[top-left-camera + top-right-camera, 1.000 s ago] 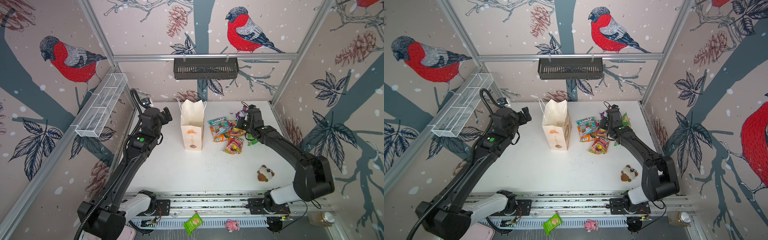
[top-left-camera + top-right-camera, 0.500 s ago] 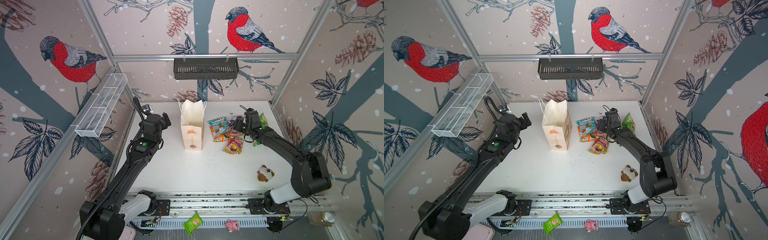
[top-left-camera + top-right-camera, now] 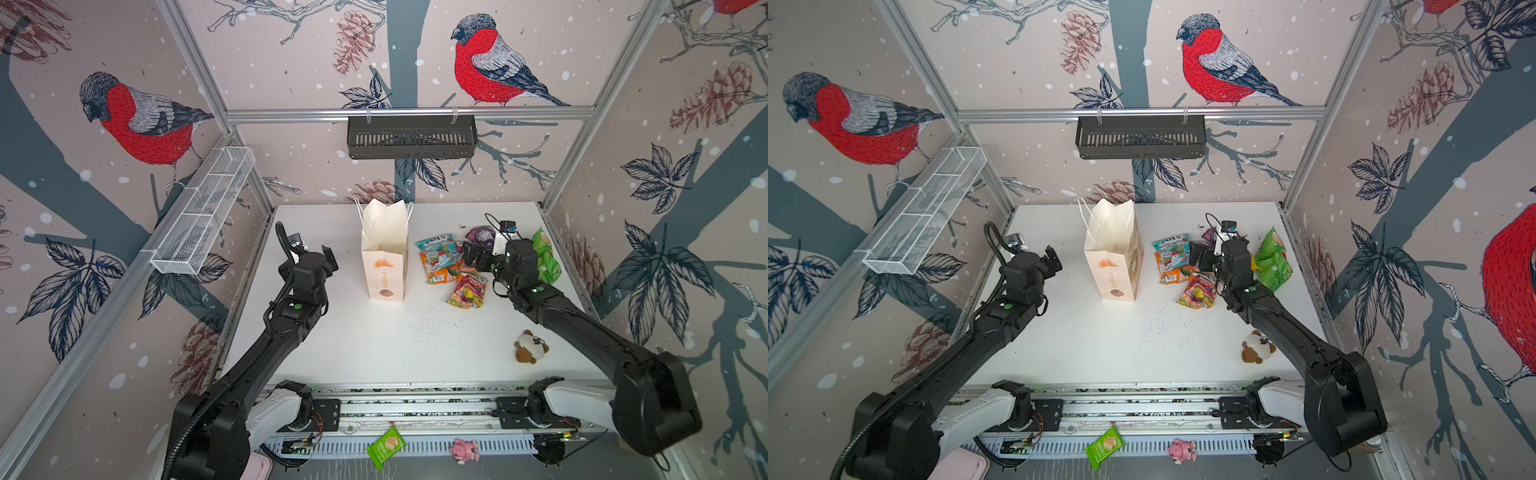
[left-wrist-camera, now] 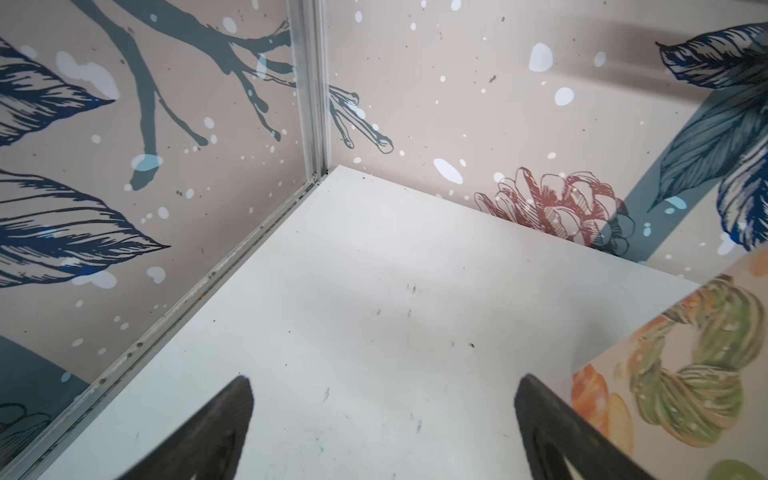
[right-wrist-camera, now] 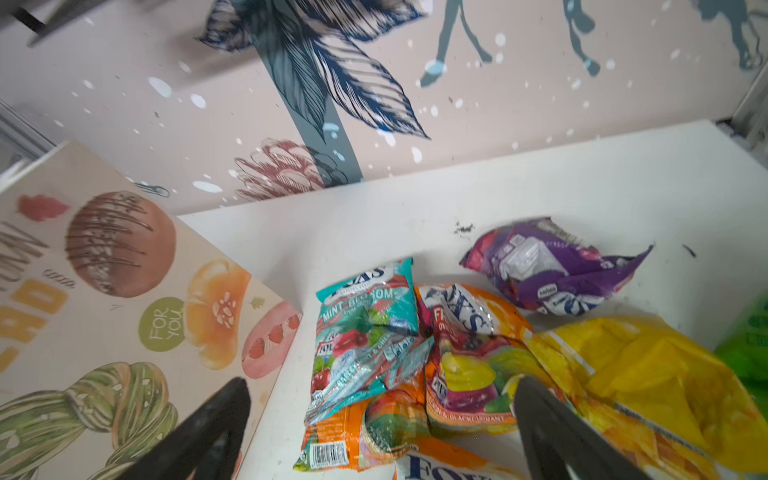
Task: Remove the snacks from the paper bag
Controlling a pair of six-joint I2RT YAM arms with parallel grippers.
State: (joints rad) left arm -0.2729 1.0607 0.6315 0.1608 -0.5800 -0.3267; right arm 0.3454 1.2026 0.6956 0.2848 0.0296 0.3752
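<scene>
The paper bag [image 3: 384, 266] [image 3: 1115, 266] stands upright at mid-table, and its inside shows only in part. To its right lie the snacks: a teal packet [image 3: 436, 248] [image 5: 365, 328], orange packets [image 3: 440, 272] [image 5: 469, 328], a purple one [image 3: 480, 235] [image 5: 548, 266], a yellow one [image 5: 648, 374] and a bright green one [image 3: 545, 259] [image 3: 1271, 262]. My right gripper [image 3: 471, 257] [image 5: 382, 415] hovers open over the pile, pointing toward the bag, with nothing between its fingers. Left of the bag, my left gripper [image 3: 328, 257] [image 4: 384, 415] is open and empty; the bag's printed side [image 4: 685, 374] is beside it.
A brown and white plush toy [image 3: 528, 347] lies at the table's front right. A green wafer packet [image 3: 386, 448] and a pink pig toy [image 3: 465, 449] rest on the front rail. A black basket [image 3: 411, 137] hangs on the back wall, a white wire shelf [image 3: 203, 216] on the left wall.
My right gripper has opened and let go of the green packet, which now lies at the right of the pile. The left gripper has drawn slightly toward the front.
</scene>
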